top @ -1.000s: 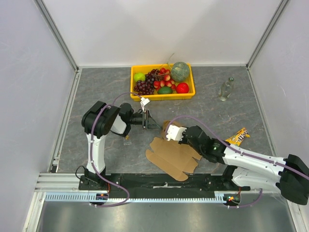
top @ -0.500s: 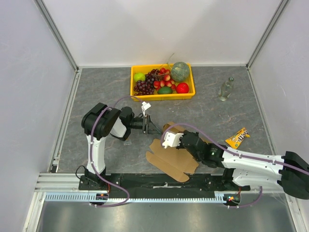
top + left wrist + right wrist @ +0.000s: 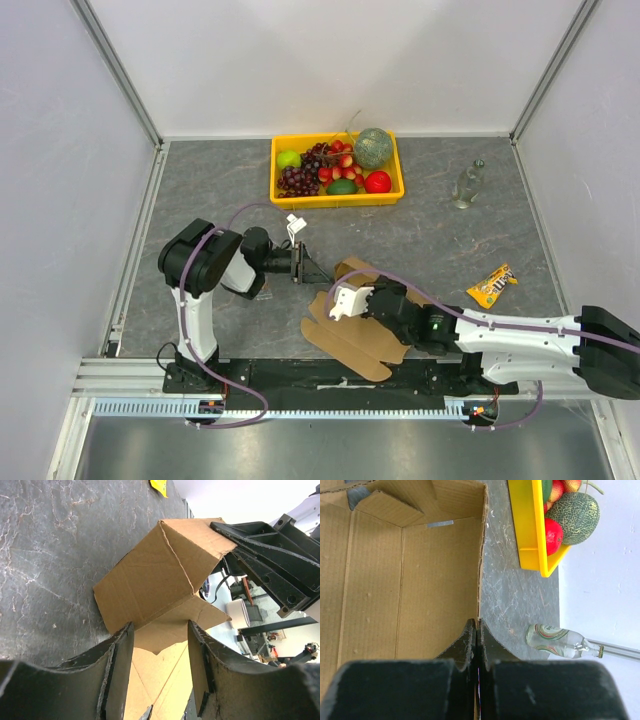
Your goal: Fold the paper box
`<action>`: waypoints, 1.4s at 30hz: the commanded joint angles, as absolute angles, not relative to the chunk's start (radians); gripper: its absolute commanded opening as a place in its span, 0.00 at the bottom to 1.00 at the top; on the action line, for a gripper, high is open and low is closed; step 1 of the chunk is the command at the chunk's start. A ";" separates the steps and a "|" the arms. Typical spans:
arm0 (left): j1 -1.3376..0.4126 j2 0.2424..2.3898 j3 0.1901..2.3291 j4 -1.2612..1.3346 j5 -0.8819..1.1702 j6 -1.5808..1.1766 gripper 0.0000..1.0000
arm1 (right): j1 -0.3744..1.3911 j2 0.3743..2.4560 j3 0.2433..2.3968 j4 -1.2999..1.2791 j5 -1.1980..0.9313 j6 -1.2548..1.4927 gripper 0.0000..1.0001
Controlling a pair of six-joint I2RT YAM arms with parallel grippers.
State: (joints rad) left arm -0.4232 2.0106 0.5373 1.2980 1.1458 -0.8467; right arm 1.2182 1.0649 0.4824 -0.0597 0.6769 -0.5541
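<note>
Table: grey stone-look table (image 3: 200, 190), carries the whole lot, with both arms bolted at its near edge.
Crate: yellow plastic crate (image 3: 360, 200) at the far side, around the middle. It's stuffed with fruit, including a netted green melon (image 3: 373, 148) and dark grapes (image 3: 297, 180).
Box: brown corrugated cardboard paper box (image 3: 350, 340), mostly a flat die-cut sheet. It lies near the front edge between the two arms, and one panel at its far end is folded up off the table.
Left pincer: black left pincer (image 3: 318, 274), jaws apart, aimed sideways at that raised panel. It sits just beside it and isn't touching, far as I can see.
Right pincer: black right pincer (image 3: 477, 626), fingers squeezed together right on the sheet's edge, so it looks nipped onto the cardboard.
Bottle: clear bottle (image 3: 467, 185), far right, well apart from the box.
Snack: yellow snack packet (image 3: 491, 285), on the table to the right of the box, near it but apart.
</note>
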 commanded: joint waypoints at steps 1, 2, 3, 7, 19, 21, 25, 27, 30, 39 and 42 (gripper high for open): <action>-0.428 1.970 0.517 1.664 1.123 -0.781 0.54 | 1.252 1.057 0.469 -0.026 0.739 -0.555 0.00; -0.428 1.973 0.515 1.664 1.121 -0.778 0.54 | 1.258 1.052 0.466 -0.020 0.748 -0.554 0.00; -0.431 1.973 0.512 1.664 1.118 -0.775 0.54 | 1.264 1.049 0.462 -0.017 0.753 -0.554 0.00; -0.443 1.962 0.499 1.664 1.109 -0.761 0.54 | 1.292 1.042 0.448 -0.008 0.781 -0.566 0.00; -0.483 1.911 0.436 1.664 1.065 -0.718 0.58 | 1.380 1.057 0.414 0.055 0.874 -0.604 0.00; -0.485 1.902 0.425 1.664 1.055 -0.709 0.59 | 1.394 1.062 0.411 0.063 0.891 -0.611 0.00; -0.492 1.882 0.396 1.664 1.031 -0.689 0.62 | 1.416 1.071 0.397 0.089 0.933 -0.611 0.00; -0.497 1.865 0.379 1.663 1.014 -0.673 0.66 | 1.420 1.068 0.394 0.092 0.936 -0.598 0.00; -0.503 1.841 0.374 1.611 0.985 -0.632 0.71 | 1.425 1.057 0.390 0.087 0.931 -0.578 0.00; -0.591 1.698 0.423 1.186 0.799 -0.333 0.77 | 1.424 1.016 0.379 0.075 0.900 -0.538 0.00; -0.597 1.695 0.425 1.155 0.769 -0.299 0.77 | 1.425 1.011 0.380 0.078 0.894 -0.534 0.00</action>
State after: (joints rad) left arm -0.5877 1.7206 0.4061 1.2190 0.8608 -0.4568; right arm 1.4166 1.0328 0.3862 0.0456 0.8959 -0.5587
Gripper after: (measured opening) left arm 0.766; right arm 0.011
